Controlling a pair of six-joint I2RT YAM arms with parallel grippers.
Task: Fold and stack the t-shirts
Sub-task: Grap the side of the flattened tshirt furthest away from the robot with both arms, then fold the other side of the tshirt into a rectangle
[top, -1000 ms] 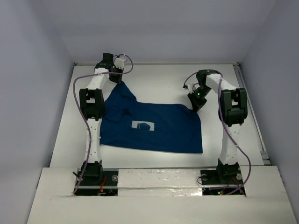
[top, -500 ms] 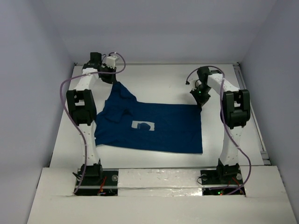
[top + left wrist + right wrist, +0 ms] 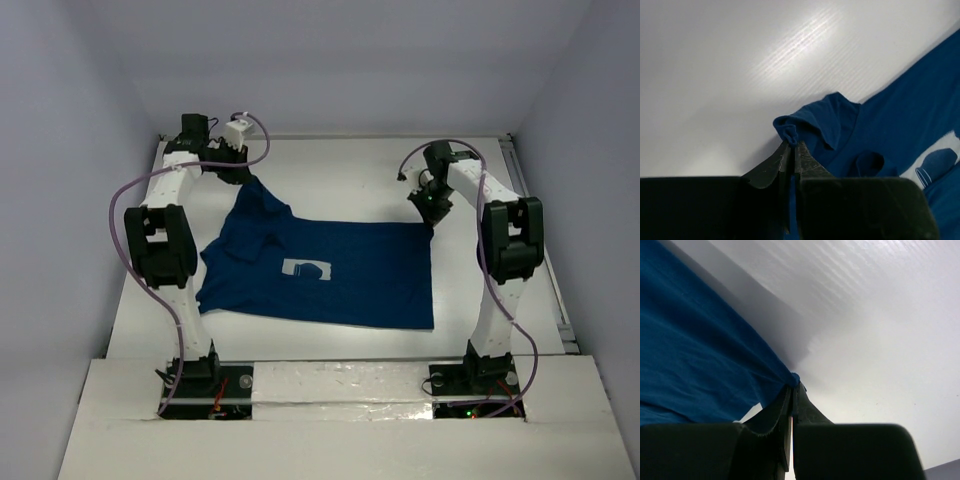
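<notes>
Navy t-shirt [image 3: 340, 280] lies spread on the white surface [image 3: 330, 165] between both arms in the top view, with its white print [image 3: 305, 269] facing up. The left gripper [image 3: 247, 177] meets the far left corner of the cloth, and the right gripper [image 3: 431, 216] meets the far right corner. Left wrist view: the left gripper [image 3: 791, 145] is clamped on a bunched fold near a sleeve. Right wrist view: the right gripper [image 3: 792, 388] is pinched on the fabric's corner.

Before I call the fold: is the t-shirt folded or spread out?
Spread: t-shirt lies mostly flat, white print showing; left gripper and right gripper pinch its far edge.
</notes>
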